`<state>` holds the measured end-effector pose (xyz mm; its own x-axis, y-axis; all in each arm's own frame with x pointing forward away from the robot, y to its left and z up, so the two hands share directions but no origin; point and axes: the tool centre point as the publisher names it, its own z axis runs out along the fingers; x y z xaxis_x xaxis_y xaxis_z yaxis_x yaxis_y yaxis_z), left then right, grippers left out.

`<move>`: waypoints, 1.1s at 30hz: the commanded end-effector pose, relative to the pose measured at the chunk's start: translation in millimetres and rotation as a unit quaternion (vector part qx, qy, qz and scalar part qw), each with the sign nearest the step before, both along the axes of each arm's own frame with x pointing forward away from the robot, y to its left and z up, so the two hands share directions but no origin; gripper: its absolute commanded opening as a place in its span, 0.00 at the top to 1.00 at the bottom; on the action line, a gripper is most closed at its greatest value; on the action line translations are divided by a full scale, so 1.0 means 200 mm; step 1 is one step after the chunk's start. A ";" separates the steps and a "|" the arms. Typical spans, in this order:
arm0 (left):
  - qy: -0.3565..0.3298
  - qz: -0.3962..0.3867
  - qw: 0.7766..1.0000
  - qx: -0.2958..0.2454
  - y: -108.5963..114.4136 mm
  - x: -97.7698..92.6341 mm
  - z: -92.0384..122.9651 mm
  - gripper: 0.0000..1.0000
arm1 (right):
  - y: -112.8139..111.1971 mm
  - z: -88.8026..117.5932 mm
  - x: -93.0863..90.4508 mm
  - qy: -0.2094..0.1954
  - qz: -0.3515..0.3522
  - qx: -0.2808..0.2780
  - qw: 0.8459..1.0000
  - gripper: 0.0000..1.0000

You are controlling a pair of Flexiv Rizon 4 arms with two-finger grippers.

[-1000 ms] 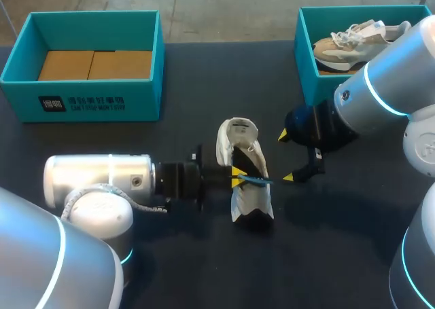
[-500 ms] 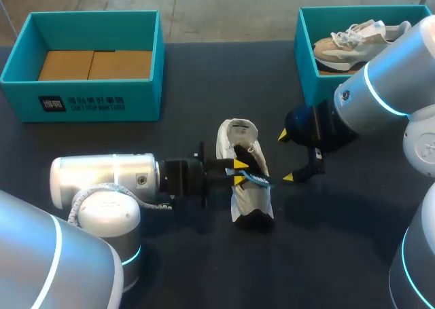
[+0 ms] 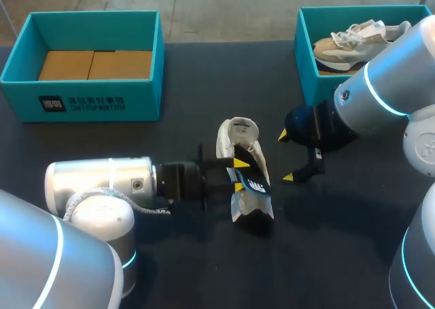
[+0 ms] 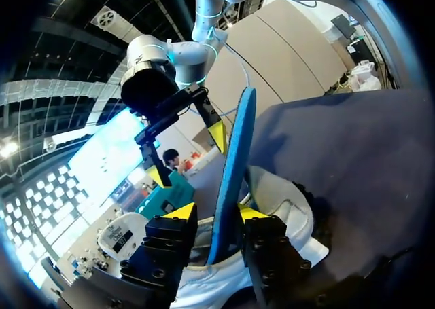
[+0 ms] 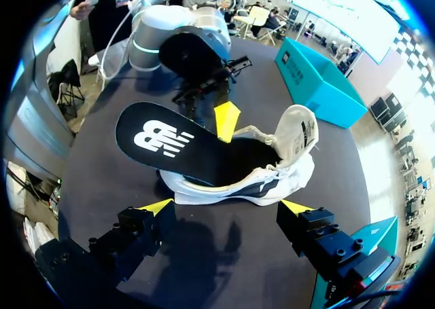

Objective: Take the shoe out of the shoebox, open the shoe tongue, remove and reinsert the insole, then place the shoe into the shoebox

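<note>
Dark surface (image 3: 326,255) carries a white-and-black low sneaker (image 3: 239,136), sitting mid-way btw. both arms. Left tool (image 3: 238,174) pinches the thin black foam insole w/ blue underside (image 3: 255,185), partly out of the sneaker. Right tool (image 3: 286,157) hangs spread just beside the sneaker, touching nothing. Insole prob. light and floppy, so best held edge-on near one end. Sneaker looks light and may drag along.

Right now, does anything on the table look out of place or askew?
Only the insole: it juts partly out of the white shoe, pinched in the left hand. That fits the insole step; nothing else stands out.
</note>
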<state>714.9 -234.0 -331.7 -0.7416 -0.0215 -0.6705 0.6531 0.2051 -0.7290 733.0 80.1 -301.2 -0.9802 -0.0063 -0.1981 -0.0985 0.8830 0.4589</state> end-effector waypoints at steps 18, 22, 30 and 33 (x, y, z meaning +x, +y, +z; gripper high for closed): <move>-0.012 -0.012 0.999 0.035 -0.01 0.05 -0.09 1.00 | 0.00 0.00 0.00 -0.001 0.000 0.000 1.000 0.00; -0.015 -0.002 0.999 0.037 0.00 0.09 -0.11 1.00 | 0.00 0.00 0.00 -0.001 0.000 0.000 1.000 0.00; -0.018 0.008 1.000 0.024 -0.01 0.08 -0.06 0.62 | 0.00 0.00 0.00 -0.001 0.000 0.000 1.000 0.00; -0.020 0.007 1.000 0.018 0.00 0.07 -0.03 0.63 | 0.00 0.00 0.00 -0.001 0.000 0.000 1.000 0.00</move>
